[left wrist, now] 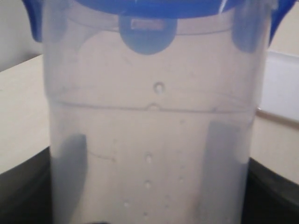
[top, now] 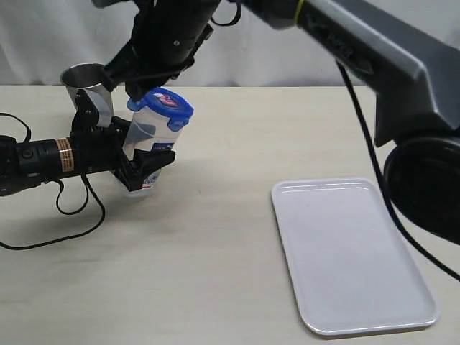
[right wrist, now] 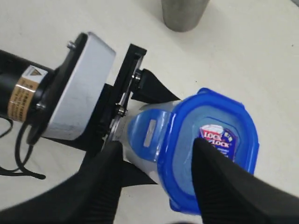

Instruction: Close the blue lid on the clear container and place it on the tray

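My left gripper [top: 144, 162] is shut on the clear container [top: 147, 144] and holds it tilted just above the table. Seen from the left wrist, the container [left wrist: 149, 121] fills the picture, and the left gripper [left wrist: 147, 186] shows only as dark fingers [left wrist: 70, 177] low on either side of it. The blue lid [top: 170, 105] sits on the container's mouth. My right gripper [right wrist: 156, 145] reaches across from the right and stands open astride the lid's [right wrist: 219, 140] edge, one finger over the top by the sticker, the other beside a flap. The white tray [top: 352, 255] lies at the front right.
A grey steel cup [top: 81, 79] stands just behind the left gripper; its base [right wrist: 184, 14] shows in the right wrist view. Black cables [top: 65, 208] trail from the left arm over the table. The tray's corner [left wrist: 282, 84] shows behind the container.
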{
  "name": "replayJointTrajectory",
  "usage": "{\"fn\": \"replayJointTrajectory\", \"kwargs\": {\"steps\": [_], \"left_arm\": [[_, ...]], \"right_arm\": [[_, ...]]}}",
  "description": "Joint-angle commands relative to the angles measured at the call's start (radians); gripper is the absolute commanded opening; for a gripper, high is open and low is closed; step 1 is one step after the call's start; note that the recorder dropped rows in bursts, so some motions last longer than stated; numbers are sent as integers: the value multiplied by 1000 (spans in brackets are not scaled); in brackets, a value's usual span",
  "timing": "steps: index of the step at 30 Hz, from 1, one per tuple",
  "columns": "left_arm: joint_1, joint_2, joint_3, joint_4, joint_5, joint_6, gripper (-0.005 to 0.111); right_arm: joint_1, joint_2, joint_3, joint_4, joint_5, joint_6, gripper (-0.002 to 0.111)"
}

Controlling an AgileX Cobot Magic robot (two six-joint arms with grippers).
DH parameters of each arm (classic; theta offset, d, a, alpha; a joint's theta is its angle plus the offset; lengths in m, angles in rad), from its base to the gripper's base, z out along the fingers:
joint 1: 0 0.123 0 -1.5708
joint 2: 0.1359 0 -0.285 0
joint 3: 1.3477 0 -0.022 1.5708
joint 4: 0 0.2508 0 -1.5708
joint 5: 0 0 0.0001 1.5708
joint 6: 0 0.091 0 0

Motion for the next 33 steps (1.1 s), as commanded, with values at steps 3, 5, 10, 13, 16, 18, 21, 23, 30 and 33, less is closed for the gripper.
{"fn": "replayJointTrajectory", "kwargs": {"steps": [3,5,10,13,16,18,21,23,30,33], "left_arm": [[-2,-12,-2,3,-22,3,0],[-2,-12,-2,2,-24,3,0],[-2,-12,-2,2,-24,4,0],[-2,-12,-2,2,-28,6,0],[-2,-12,-2,2,-28,6,0],[-2,-12,-2,2,-28,6,0],[-2,-12,-2,5,-30,21,0],[-2,-12,-2,5,-30,21,0],[-2,-12,-2,5,-30,29,0],[-2,-12,-2,5,-32,31,0]], "right_arm": [[38,34,-3,-95,-31,9,44],[38,51,-3,-95,-50,9,44],[52,90,-3,-112,-27,-30,39],[74,104,-3,-205,-11,-30,39],[93,121,-3,-276,0,-25,39],[103,131,-3,-276,2,-33,39],[116,152,-3,-271,11,-62,36],[124,161,-3,-281,11,-71,31],[127,167,-3,-368,11,-71,24],[127,180,1,-384,11,-71,24]]}}
